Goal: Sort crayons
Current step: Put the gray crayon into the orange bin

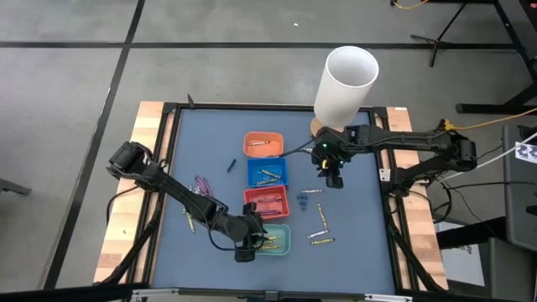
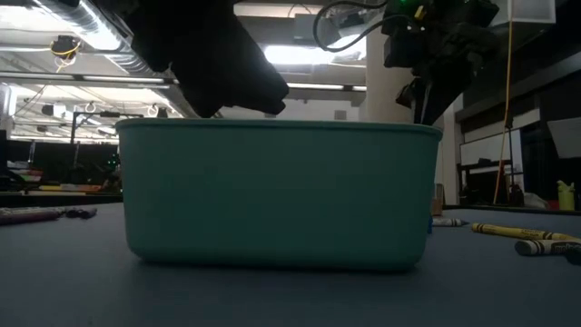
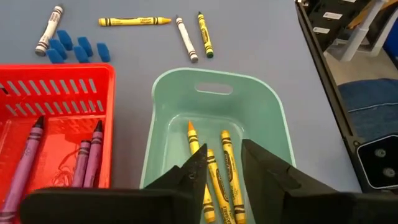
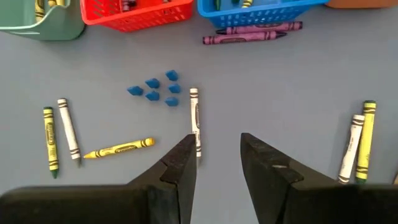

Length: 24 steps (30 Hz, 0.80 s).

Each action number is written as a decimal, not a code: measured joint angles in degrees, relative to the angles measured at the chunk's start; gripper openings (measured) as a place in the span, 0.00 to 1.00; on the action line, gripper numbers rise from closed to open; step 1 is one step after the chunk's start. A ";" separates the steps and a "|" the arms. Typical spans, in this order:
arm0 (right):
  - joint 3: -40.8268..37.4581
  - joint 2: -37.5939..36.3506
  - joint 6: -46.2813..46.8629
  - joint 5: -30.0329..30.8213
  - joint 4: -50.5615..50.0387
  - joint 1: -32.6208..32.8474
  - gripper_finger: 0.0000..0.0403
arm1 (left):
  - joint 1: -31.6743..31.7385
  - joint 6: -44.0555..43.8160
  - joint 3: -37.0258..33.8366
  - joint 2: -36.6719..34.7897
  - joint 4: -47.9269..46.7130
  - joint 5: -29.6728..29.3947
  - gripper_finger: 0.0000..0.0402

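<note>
I see left end effector (image 3: 221, 171) parted, empty, over teal tray (image 3: 273, 118) holding yellow crayons (image 3: 227, 167); right end effector (image 4: 216, 155) parted, empty, above worktop (image 4: 280, 87)

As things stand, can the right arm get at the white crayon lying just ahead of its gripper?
Probably yes. The right gripper hangs open above the mat with the white crayon lying flat just beyond its fingertips. Nothing sits between them; the blue bits lie off to one side.
</note>
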 joint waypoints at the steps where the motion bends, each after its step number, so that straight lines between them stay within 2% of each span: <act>1: 0.00 0.00 0.00 0.00 0.02 0.00 0.31 | 0.00 -0.02 -0.01 0.00 -0.01 0.00 0.22; 7: -0.13 0.00 0.00 0.05 0.30 0.74 0.31 | 0.00 -0.04 0.01 0.00 -0.03 0.00 0.25; 13: -5.85 0.05 0.28 1.43 7.87 5.22 0.31 | 0.00 -0.04 0.01 0.00 -0.04 0.00 0.25; 24: -18.24 0.28 0.44 10.59 25.54 12.14 0.31 | 0.21 -0.02 0.00 0.00 -0.04 -0.07 0.25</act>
